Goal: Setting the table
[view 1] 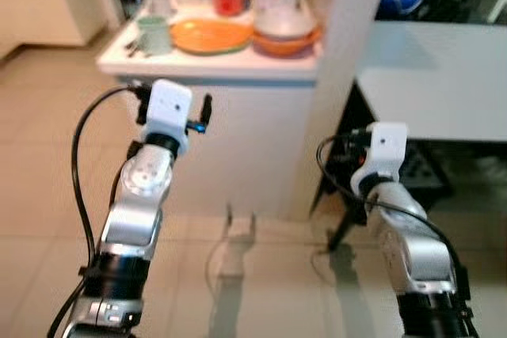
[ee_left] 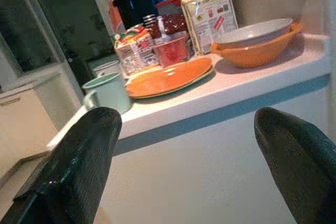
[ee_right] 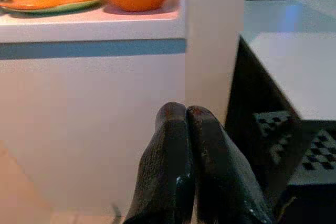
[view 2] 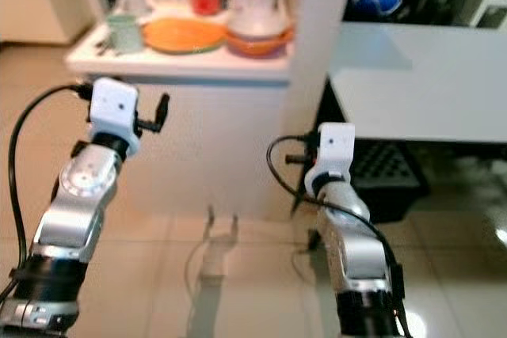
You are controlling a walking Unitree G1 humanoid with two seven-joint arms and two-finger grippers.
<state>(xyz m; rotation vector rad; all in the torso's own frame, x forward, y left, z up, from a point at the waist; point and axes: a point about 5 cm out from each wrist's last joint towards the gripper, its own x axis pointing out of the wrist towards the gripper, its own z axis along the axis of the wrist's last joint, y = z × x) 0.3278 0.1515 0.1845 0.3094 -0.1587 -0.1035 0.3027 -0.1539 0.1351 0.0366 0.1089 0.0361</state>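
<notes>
Tiled kitchen floor runs up to a white counter [view 1: 214, 65] crowded with dishes. Below its edge, the left end effector [ee_left: 186, 166] hangs released, fingers wide; the right end effector [ee_right: 186, 150] is clenched on nothing. On the counter lie an orange plate [view 1: 211, 35], an orange bowl [view 1: 287, 37] and a green mug [view 1: 154, 35]. The plate looks stiff, glazed, probably slippery and breakable, so pinching its near rim seems best.

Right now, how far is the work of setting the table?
Nothing looks done: the grey table is bare. The orange plate, orange bowl and green cup sit on the white counter. In hand: nothing. The left gripper is open, below the counter edge; the right gripper is shut, empty. Left: carrying the dishes across.
</notes>
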